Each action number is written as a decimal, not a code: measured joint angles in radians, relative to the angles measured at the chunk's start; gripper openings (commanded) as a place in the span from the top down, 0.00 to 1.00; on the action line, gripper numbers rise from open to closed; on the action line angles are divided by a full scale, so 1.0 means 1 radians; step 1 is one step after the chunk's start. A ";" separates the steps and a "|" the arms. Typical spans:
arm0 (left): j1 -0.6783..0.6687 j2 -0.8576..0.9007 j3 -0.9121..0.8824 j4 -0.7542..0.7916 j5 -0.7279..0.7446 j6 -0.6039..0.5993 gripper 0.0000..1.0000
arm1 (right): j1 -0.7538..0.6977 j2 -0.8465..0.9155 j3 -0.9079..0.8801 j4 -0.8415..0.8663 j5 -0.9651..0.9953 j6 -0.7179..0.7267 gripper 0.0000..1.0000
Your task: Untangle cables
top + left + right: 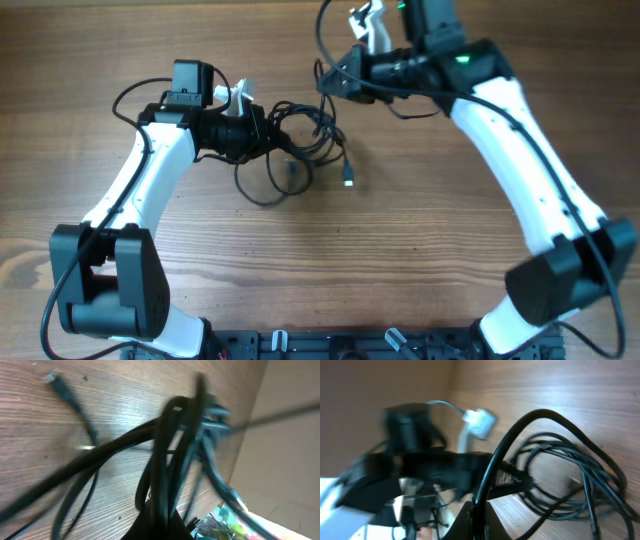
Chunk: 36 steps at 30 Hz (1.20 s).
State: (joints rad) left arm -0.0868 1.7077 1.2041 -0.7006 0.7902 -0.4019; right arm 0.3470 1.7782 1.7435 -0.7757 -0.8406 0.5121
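Note:
The cables are thin black cords looped in a tangle at the middle rear of the wooden table. One loose end with a silvery plug lies toward the front. My left gripper is shut on the left side of the bundle; in the left wrist view several black strands run out of its jaws, and a plug end lies on the wood. My right gripper is shut on one black cable at the tangle's right rear. In the right wrist view that cable arcs up from the jaws to the loops.
The wooden table carries nothing else. The left arm's wrist shows just left of the tangle in the right wrist view. A thicker black wire hangs off the right arm. The arm bases stand at the front edge.

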 measured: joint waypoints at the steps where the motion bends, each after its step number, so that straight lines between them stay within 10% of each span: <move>1: 0.000 0.000 0.000 -0.004 -0.006 0.000 0.96 | -0.026 -0.019 0.000 0.004 -0.023 0.012 0.96; 26: -0.077 0.000 0.000 0.003 -0.183 0.000 0.96 | -0.296 -0.024 -0.006 -0.219 0.588 0.000 0.92; 28: -0.077 0.000 -0.001 0.089 -0.155 0.000 0.96 | -0.291 -0.014 -0.006 -0.288 0.575 -0.045 0.74; 31: -0.077 -0.023 -0.006 0.217 -0.016 0.016 0.96 | -0.262 -0.014 -0.006 -0.309 0.486 -0.171 0.14; 36: -0.033 -0.136 -0.006 0.317 0.302 0.023 0.96 | -0.163 -0.014 0.010 -0.309 0.384 -0.378 0.11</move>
State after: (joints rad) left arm -0.1196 1.5719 1.1976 -0.3832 1.0924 -0.3786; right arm 0.1844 1.7641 1.7535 -1.0847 -0.4564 0.1341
